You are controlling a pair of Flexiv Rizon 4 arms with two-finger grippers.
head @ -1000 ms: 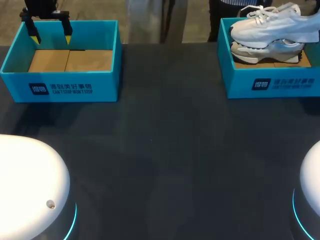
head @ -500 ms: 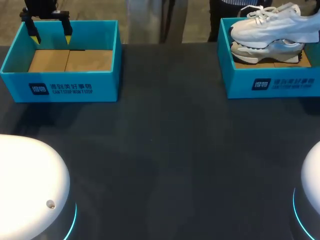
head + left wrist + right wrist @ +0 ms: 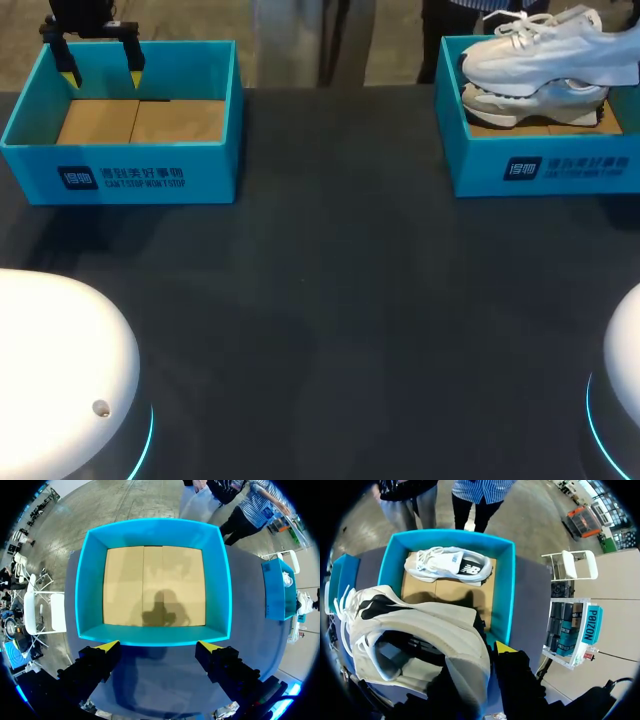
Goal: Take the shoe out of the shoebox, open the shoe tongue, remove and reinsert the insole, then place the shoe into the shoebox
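Right gripper (image 3: 479,652) holds a white shoe (image 3: 415,630) up over the shoebox (image 3: 503,585); left gripper (image 3: 159,647) hangs open.
The right fingers clamp the shoe's heel, with one yellow tip showing outside it. A second shoe (image 3: 449,565) sits upright in the box below. The left arm points straight down, its fingers spread wide over one wall of the empty box (image 3: 89,580) at the table's (image 3: 330,280) far left.

The left pincer (image 3: 158,645) hangs over the dark table (image 3: 250,595), its yellow-tipped fingers (image 3: 111,645) spread wide beside the nearer wall of a teal shoebox (image 3: 90,590). The pincer's shadow (image 3: 159,611) falls on the box's brown cardboard floor (image 3: 125,580). A second teal box (image 3: 276,592) stands well apart
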